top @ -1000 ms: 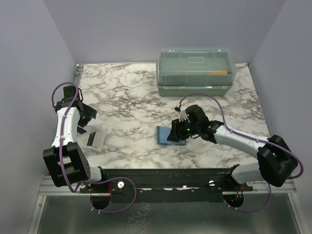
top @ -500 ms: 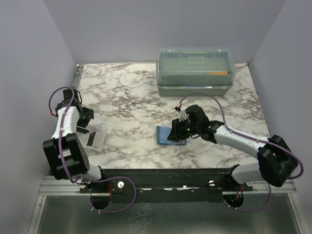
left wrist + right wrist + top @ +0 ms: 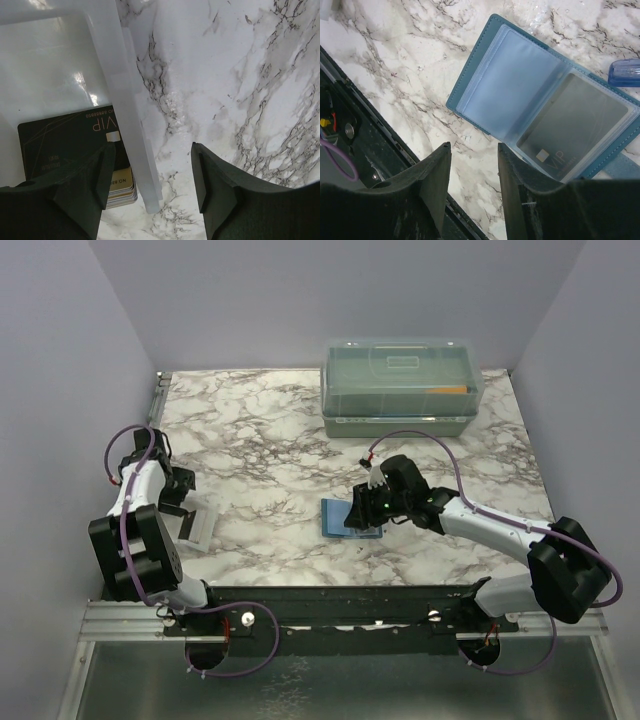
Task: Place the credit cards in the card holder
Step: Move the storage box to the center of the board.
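Observation:
The credit cards (image 3: 65, 142) lie stacked in a clear-white tray (image 3: 50, 65), a black VIP card on top and a gold one under it. My left gripper (image 3: 152, 167) is open and straddles the tray's right wall, one finger over the cards and the other outside above the marble. In the top view this gripper (image 3: 180, 502) is at the tray (image 3: 203, 521). The teal card holder (image 3: 505, 90) lies open on the table, with a dark VIP card (image 3: 575, 120) inside a clear sleeve. My right gripper (image 3: 473, 150) hangs open over the marble at the holder's near edge, holding nothing.
A large translucent lidded box (image 3: 400, 385) stands at the back of the marble table (image 3: 260, 440). The holder's blue snap tab (image 3: 625, 71) sticks out beside it. The black frame rail (image 3: 350, 130) runs along the table's near edge.
My left gripper has lowered onto the tray, and its jaws have narrowed somewhat. The right arm and the card holder have not moved.

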Robot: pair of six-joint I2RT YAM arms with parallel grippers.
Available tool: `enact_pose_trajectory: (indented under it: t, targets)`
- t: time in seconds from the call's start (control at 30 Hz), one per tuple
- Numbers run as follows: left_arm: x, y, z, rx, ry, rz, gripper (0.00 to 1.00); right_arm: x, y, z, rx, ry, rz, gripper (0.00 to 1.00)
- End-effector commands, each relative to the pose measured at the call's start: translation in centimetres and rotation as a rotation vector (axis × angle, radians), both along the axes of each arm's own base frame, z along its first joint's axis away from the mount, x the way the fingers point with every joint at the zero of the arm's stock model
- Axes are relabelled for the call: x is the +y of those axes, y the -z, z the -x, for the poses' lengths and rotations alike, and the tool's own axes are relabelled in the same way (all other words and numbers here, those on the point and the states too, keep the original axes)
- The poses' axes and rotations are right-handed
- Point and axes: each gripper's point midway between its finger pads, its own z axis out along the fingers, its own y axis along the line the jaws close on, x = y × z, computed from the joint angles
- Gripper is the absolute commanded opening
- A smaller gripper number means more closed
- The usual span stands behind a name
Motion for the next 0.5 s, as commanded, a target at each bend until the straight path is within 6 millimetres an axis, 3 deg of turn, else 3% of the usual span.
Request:
enact_pose_trajectory:
  t: [0.0, 0.47]
  targets:
    - [0.0, 0.8, 0.5, 0.005, 0.007, 0.004, 0.68, -0.5, 0.0, -0.2, -0.024, 0.007, 0.014, 0.45]
    - [-1.6, 2.5, 0.8, -0.009, -0.025, 0.091, 0.64, -0.6, 0.0, -0.2, -0.024, 0.009, 0.015, 0.45]
